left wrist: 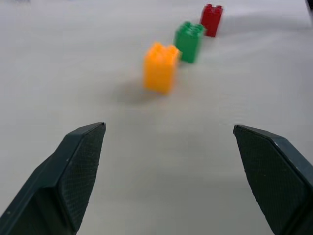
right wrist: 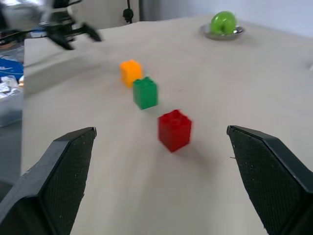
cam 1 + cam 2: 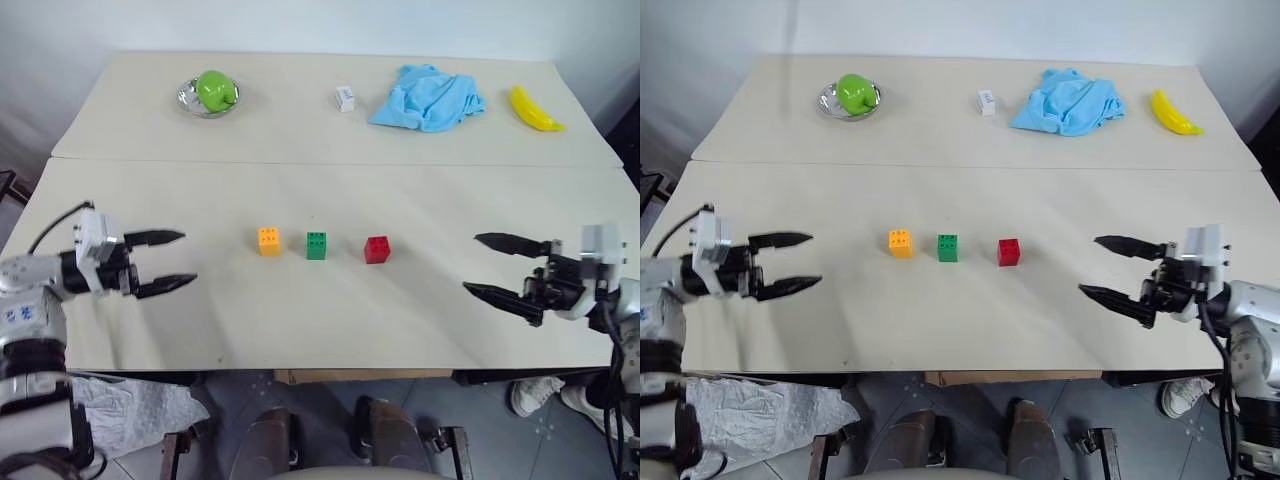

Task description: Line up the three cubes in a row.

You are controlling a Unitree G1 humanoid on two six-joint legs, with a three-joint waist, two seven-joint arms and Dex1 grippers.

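Flanking cubes: both spread grippers.

Orange cube, green cube, red cube, studs up, spaced row on table

Head cams look down at table; wrist cams low, facing cubes.

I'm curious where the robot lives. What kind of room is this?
Probably a robot practice room: plain tables against a bare wall, set with toy cubes, a banana and a blue cloth.
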